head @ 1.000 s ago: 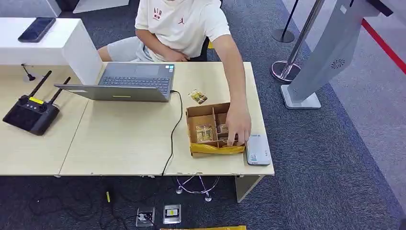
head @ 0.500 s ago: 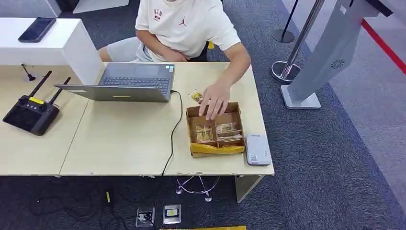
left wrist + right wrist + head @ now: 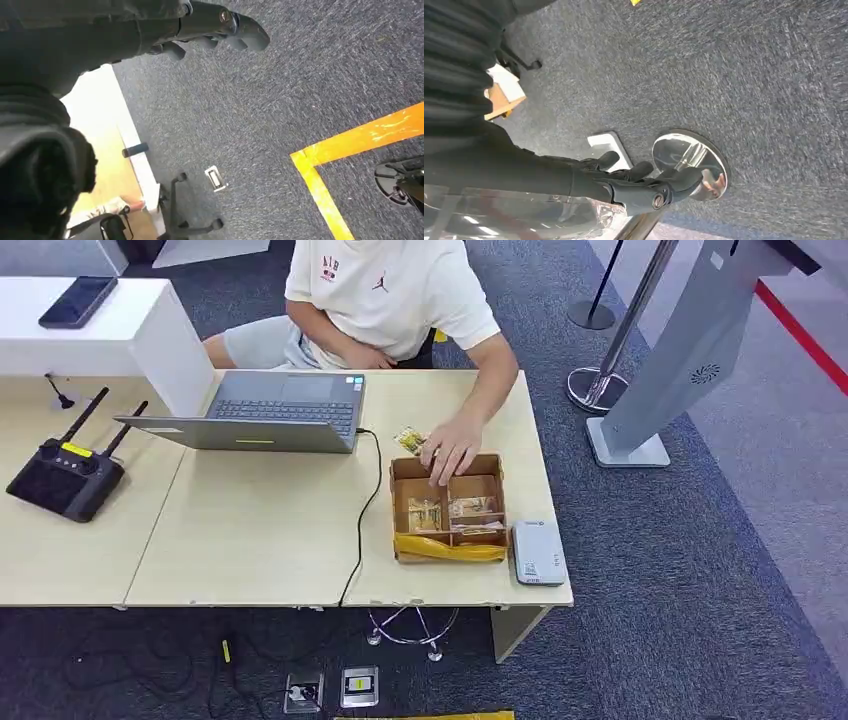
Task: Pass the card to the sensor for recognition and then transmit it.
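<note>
We note both of our arms hanging down over the carpet, away from the worktop (image 3: 250,540). Left hand (image 3: 215,30): fingers loosely spread over grey carpet, holding nothing. Right hand (image 3: 644,182): fingers likewise apart and empty, above carpet, with the shiny round base of a stanchion (image 3: 691,162) behind it.

On the worktop, near its right end, sits a partitioned cardboard box (image 3: 448,508). Cards (image 3: 470,507) lie in its compartments; printing too small to read. One more card (image 3: 411,441) lies on the worktop just beyond the box's far wall. The grey sensor (image 3: 538,552) lies flat just beside the box's right side, near the worktop's front right corner.

A seated person in a white shirt (image 3: 390,290) reaches across; the person's hand (image 3: 450,452) rests at the box's far edge, fingers over the rear compartment. We cannot tell whether it holds a card.

Also present: open laptop (image 3: 270,410) with a black cable (image 3: 362,510) running off the front edge, black remote controller (image 3: 65,475) with two antennas at the left, dark phone (image 3: 76,300) on the white counter.
</note>
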You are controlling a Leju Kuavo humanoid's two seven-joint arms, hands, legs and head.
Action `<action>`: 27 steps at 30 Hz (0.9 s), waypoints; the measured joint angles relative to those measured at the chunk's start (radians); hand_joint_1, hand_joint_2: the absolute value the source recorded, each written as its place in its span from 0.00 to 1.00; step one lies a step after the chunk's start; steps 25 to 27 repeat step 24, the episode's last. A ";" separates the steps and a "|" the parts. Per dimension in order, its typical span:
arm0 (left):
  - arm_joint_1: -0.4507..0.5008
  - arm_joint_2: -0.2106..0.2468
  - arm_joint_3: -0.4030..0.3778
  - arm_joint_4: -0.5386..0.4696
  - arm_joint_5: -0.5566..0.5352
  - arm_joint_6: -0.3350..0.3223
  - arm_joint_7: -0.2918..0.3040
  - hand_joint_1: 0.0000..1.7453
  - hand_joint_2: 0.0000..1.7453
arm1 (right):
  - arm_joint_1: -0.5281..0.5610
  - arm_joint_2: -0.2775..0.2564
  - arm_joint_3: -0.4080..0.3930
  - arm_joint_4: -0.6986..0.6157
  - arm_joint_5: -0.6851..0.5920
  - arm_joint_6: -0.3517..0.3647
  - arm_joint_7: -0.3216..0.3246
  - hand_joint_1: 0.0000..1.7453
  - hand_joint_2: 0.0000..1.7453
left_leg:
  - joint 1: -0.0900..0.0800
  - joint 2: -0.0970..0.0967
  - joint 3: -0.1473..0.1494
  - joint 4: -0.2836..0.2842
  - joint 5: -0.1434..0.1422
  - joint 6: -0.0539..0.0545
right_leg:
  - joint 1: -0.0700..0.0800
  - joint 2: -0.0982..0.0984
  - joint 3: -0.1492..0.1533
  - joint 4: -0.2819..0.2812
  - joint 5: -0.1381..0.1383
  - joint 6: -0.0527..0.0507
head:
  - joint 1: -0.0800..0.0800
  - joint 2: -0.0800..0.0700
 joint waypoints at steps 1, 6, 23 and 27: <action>0.000 0.000 0.000 0.000 0.000 0.000 0.000 0.00 0.00 | 0.000 0.002 0.000 0.000 0.000 -0.002 -0.001 0.00 1.00 | 0.000 0.000 0.000 0.000 0.000 0.000 | 0.000 0.000 0.000 0.000 0.000 0.000 | 0.000 0.000; 0.000 0.001 0.000 0.000 0.000 0.000 0.000 0.00 0.00 | 0.000 0.003 0.000 0.002 0.002 -0.007 -0.004 0.00 1.00 | 0.000 0.000 0.000 0.000 0.000 0.000 | 0.000 0.000 0.000 0.000 0.000 0.000 | 0.000 0.000; 0.000 0.002 0.000 0.000 -0.011 0.000 0.000 0.00 0.00 | 0.005 0.007 0.026 0.006 0.021 -0.006 -0.037 0.00 1.00 | 0.000 0.000 0.000 0.000 0.000 0.000 | 0.000 0.000 0.000 0.000 0.000 0.000 | 0.000 0.000; 0.000 0.002 0.000 0.000 -0.011 0.000 0.000 0.00 0.00 | 0.005 0.007 0.027 0.006 0.024 -0.006 -0.038 0.00 1.00 | 0.000 0.000 0.000 0.000 0.000 0.000 | 0.000 0.000 0.000 0.000 0.000 0.000 | 0.000 0.000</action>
